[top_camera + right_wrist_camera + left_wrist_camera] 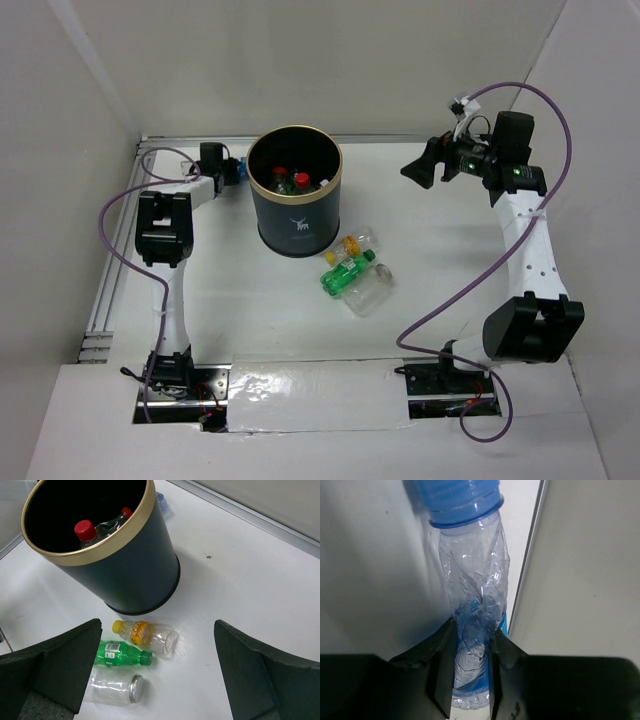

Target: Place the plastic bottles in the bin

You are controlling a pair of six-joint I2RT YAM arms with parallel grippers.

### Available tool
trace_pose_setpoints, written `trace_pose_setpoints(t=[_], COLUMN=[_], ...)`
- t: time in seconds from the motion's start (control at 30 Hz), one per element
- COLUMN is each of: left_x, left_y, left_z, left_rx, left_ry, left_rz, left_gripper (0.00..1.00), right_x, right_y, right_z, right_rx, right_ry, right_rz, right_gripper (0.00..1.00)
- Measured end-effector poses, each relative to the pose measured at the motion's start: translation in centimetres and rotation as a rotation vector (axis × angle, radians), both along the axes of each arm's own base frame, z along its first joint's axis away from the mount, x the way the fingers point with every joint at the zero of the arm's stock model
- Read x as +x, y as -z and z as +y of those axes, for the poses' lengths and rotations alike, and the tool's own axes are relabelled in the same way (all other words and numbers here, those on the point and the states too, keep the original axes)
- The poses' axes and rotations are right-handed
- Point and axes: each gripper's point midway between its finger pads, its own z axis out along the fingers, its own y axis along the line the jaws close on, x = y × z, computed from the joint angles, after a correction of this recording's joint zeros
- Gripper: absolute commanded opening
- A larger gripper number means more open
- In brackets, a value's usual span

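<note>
Bottle in left fingers: a crumpled clear bottle with a blue cap, clenched low on its body by the left gripper. Its long axis runs straight out from the fingers, cap leading, towards the bin's left wall.
Right gripper: spread wide with nothing between the fingers, raised at far right.
Bin: upright, far centre, with red-capped bottles inside.
Loose bottles: three lie on their sides just near-right of the bin — yellow-capped, green and clear with a silver cap. They are clustered, axes diagonal, from near-left to far-right.
Surface: white table with a metal rail along its left edge.
Room: plain white walls — left, far, right.
</note>
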Motion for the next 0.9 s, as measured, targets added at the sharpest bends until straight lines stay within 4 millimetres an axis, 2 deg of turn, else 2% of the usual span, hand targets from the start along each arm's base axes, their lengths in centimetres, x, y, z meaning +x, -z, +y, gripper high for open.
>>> trace_pose_setpoints(t=[0.13, 0.2, 0.33, 0.43, 0.5, 0.57, 0.63, 0.7, 0.8, 0.87, 0.9], left_x=[0.1, 0.0, -1.1, -3.1, -4.4, -5.2, -5.5, -5.8, -7.2, -9.1, -10.3], left_y=[-0.1, 0.0, -0.2, -0.6, -1.3, -3.1, -7.2, -12.9, -24.3, -32.3, -35.5], left_z=[0.4, 0.5, 0.6, 1.0, 1.6, 2.5, 3.4, 4.5, 5.1, 5.0, 4.6], left_rx=[0.017, 0.016, 0.023, 0.054, 0.098, 0.157, 0.247, 0.349, 0.503, 0.592, 0.628], left_ry=[0.007, 0.009, 0.037, 0.076, 0.113, 0.151, 0.188, 0.199, 0.189, 0.174, 0.171], left_rz=[0.001, -0.006, -0.038, -0.042, -0.051, -0.072, -0.137, -0.231, -0.425, -0.569, -0.628], left_gripper=[0.07, 0.0, 0.0, 0.0, 0.0, 0.0, 0.0, 0.0, 0.0, 0.0, 0.0], right_x=[0.0, 0.1, -0.1, -0.6, -1.0, -1.5, -2.0, -2.7, -4.1, -5.2, -5.7], right_y=[0.1, 0.1, 0.4, 1.1, 1.8, 3.0, 4.4, 6.1, 8.6, 9.6, 9.8], right_z=[-0.2, -0.4, -0.6, -0.7, -0.8, -1.0, -1.3, -1.7, -2.2, -2.3, -2.2], right_rx=[0.001, 0.001, -0.003, -0.018, -0.041, -0.07, -0.096, -0.112, -0.13, -0.141, -0.149], right_ry=[0.005, 0.01, 0.014, 0.004, -0.008, -0.019, -0.031, -0.039, -0.05, -0.058, -0.065], right_rz=[0.001, 0.003, 0.009, 0.024, 0.033, 0.049, 0.07, 0.098, 0.141, 0.16, 0.156], right_gripper=[1.0, 1.0, 1.0, 1.0, 1.0, 1.0, 1.0, 1.0, 1.0, 1.0, 1.0])
